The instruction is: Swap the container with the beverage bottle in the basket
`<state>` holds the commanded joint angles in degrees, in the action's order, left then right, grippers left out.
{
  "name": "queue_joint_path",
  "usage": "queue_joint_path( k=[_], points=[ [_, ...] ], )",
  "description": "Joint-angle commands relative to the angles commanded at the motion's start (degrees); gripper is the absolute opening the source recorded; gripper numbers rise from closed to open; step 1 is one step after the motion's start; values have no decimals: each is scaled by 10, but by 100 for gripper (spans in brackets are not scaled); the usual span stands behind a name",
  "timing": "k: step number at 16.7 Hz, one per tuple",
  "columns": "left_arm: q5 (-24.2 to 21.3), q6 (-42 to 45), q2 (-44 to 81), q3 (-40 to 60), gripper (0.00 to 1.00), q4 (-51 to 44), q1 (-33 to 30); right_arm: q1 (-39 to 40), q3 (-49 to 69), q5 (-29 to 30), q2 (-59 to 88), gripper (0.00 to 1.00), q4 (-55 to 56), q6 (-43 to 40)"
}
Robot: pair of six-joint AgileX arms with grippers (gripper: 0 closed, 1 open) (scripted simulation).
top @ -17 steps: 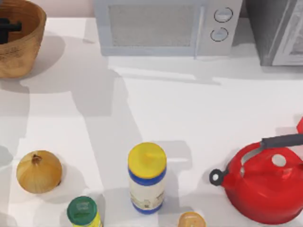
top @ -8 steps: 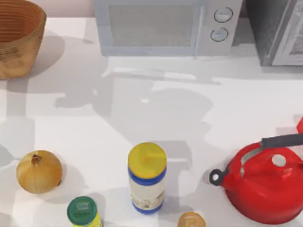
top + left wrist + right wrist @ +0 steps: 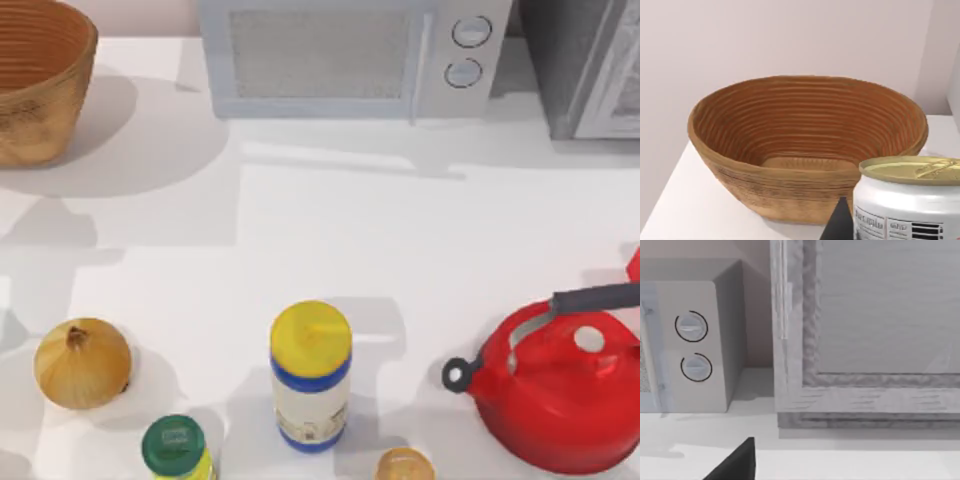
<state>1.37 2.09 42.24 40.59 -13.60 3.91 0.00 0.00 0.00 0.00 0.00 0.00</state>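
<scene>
Pinched the silver can (image 3: 910, 197) in the left gripper (image 3: 875, 227), near the basket (image 3: 740, 175) at the counter's far left corner; could not tell the right gripper's (image 3: 735, 462) grip.

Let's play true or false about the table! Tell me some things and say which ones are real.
1. The basket is empty inside. True.
2. The kettle is blue. False: it is red.
3. An onion sits at the table's left side. True.
4. The tall white jar has a green lid. False: its lid is yellow; the green lid belongs to a smaller jar.
5. A silver can with a gold top is near the basket. True.
</scene>
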Motion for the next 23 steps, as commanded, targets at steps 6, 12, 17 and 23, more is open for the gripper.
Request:
queue_joint_path(
  k=[6,12,17,23],
  points=[
    [-6,-17,-320,-306,0,105,-27,0,0,0,0,100,0,0],
    [-14,-21,-422,-406,0,136,-39,0,0,0,0,100,0,0],
    [-13,-20,-420,-406,0,135,-37,0,0,0,0,100,0,0],
    [-59,-20,-311,-354,0,190,-41,0,0,0,0,100,0,0]
  ],
)
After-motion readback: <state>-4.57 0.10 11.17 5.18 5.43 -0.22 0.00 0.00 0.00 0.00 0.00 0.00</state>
